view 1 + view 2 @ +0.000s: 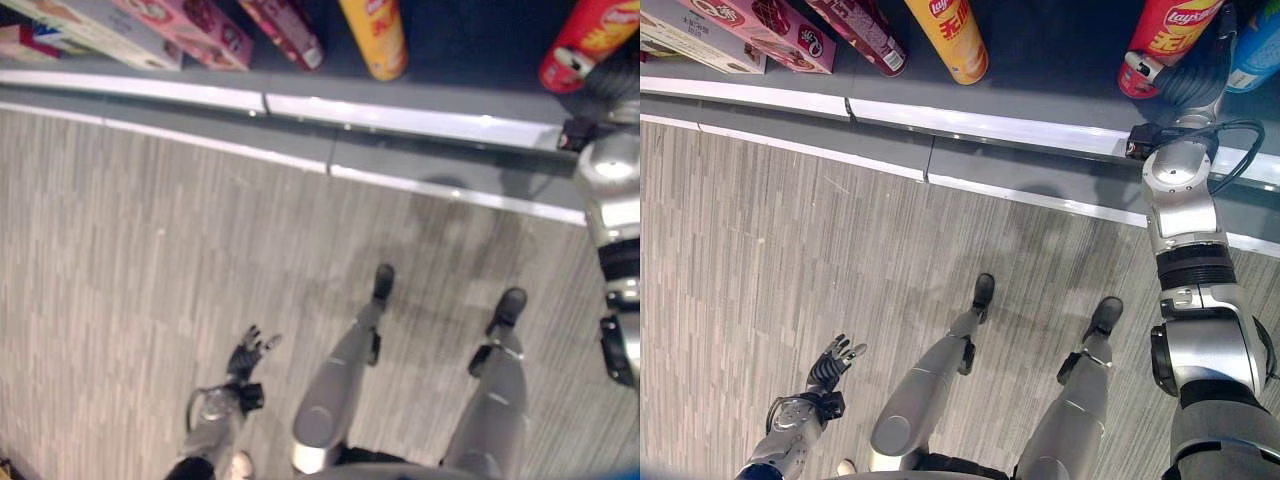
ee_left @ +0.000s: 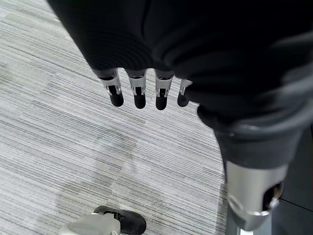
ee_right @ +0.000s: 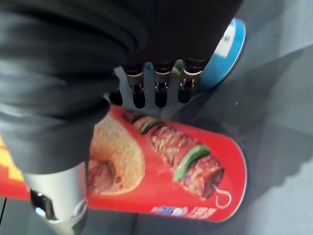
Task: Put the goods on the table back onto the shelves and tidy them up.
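Nearest, low over the grey striped floor (image 1: 150, 300), the left robot hand (image 1: 833, 362) hangs released, its dark-tipped fingers (image 2: 139, 95) straight and holding nothing; its own wrist view shows bare floor past them.

Farther out, past two pale strips that run across the floor's far edge, lies the dark grey shelf (image 1: 1060, 60) with the goods on it. Counted from the robot's left: several boxes stand side by side, the last three being the pale pink box (image 1: 700, 35), then the pink box (image 1: 775, 25) with dark sweets pictured on it, then the darker red box (image 1: 865, 35). Next comes one yellow can (image 1: 950, 38) of crisps, standing near the shelf edge.

Well apart to the right stands one red can (image 1: 1165, 35), a tall tube printed with a skewer of meat and green pepper and a golden crisp. The right robot hand (image 3: 155, 88) is reached out onto the shelf at this red can: its fingers are straight beside the tube's far side and its thumb (image 3: 58, 191) lies over the near side, not clearly closed round it. Just beyond stands one blue can (image 3: 230, 49), beside the red one.
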Controlling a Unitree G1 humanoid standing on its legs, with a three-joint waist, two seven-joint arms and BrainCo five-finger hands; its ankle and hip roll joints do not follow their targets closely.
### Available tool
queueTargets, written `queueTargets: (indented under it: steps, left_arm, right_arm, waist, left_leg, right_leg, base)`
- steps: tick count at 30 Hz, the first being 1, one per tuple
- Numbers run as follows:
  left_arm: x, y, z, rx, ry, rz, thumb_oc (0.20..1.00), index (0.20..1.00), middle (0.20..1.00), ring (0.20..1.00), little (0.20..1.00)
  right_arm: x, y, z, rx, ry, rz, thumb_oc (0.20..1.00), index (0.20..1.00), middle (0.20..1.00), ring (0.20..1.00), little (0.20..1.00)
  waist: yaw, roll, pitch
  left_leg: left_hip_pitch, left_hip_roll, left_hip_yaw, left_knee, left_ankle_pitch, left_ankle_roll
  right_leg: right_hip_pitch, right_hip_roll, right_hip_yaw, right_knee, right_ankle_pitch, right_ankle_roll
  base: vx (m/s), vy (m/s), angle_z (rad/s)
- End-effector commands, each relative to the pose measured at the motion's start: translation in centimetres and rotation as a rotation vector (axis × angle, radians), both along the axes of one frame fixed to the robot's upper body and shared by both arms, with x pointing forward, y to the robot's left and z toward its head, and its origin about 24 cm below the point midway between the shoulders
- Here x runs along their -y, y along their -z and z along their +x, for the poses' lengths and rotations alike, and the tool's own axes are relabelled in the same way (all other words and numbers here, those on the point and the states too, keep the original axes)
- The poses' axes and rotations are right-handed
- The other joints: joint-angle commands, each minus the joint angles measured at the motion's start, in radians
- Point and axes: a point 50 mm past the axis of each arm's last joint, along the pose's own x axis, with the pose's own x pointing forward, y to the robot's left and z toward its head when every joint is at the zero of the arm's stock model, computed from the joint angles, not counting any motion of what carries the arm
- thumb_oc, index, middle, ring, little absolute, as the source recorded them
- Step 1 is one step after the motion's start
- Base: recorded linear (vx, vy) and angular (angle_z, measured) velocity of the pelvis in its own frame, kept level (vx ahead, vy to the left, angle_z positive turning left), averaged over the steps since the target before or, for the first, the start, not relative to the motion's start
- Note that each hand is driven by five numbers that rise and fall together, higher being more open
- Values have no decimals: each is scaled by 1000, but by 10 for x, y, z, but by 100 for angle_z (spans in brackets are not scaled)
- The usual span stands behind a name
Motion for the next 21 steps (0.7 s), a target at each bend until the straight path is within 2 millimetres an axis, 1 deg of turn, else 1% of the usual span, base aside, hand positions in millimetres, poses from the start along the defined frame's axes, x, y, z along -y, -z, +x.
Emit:
queueTargets:
  steps: [1,6,9,14,18,21]
  left_arm:
    - [-18,4,-24,-47,0,37,1000,1000,1000,1000,1000]
    - [-18,3,-25,-41,4,36,1000,1000,1000,1000,1000]
    - [-19,4,-25,-46,4,36,1000,1000,1000,1000,1000]
    - [-20,4,-25,-48,7,37,1000,1000,1000,1000,1000]
    - [-21,5,-27,-53,8,34,1000,1000,1000,1000,1000]
    - [-22,6,-29,-58,6,33,1000,1000,1000,1000,1000]
  right_arm:
    - [6,-42,-12,98,19,-113,1000,1000,1000,1000,1000]
    - [9,-45,-8,63,35,-133,1000,1000,1000,1000,1000]
    - [0,-39,-3,26,-15,-160,1000,1000,1000,1000,1000]
    - [-3,-37,-1,1,-46,-182,1000,1000,1000,1000,1000]
    - [0,-37,2,-49,-48,-213,1000,1000,1000,1000,1000]
    - [-1,-37,3,-68,-58,-242,1000,1000,1000,1000,1000]
  waist:
    - [23,32,-2]
    - [27,33,-4]
    - [26,30,-4]
    - [27,26,-3]
    - [30,25,-1]
    - [29,22,1]
  left_leg:
    - [9,66,-25,-68,-21,-80]
    - [9,69,-22,-72,-19,-82]
    - [11,72,-25,-71,-19,-83]
    - [11,73,-26,-71,-18,-83]
    - [11,74,-25,-71,-17,-85]
    - [11,76,-26,-72,-16,-85]
  right_leg:
    - [-38,-17,57,104,-60,4]
    - [-44,-17,56,109,-61,3]
    - [-44,-16,56,114,-62,2]
    - [-44,-17,55,114,-61,3]
    - [-45,-19,52,116,-58,4]
    - [-46,-19,51,118,-57,4]
  base:
    - [0,0,0]
    - [0,0,0]
    - [0,0,0]
    - [0,0,0]
    - [0,0,0]
    - [0,0,0]
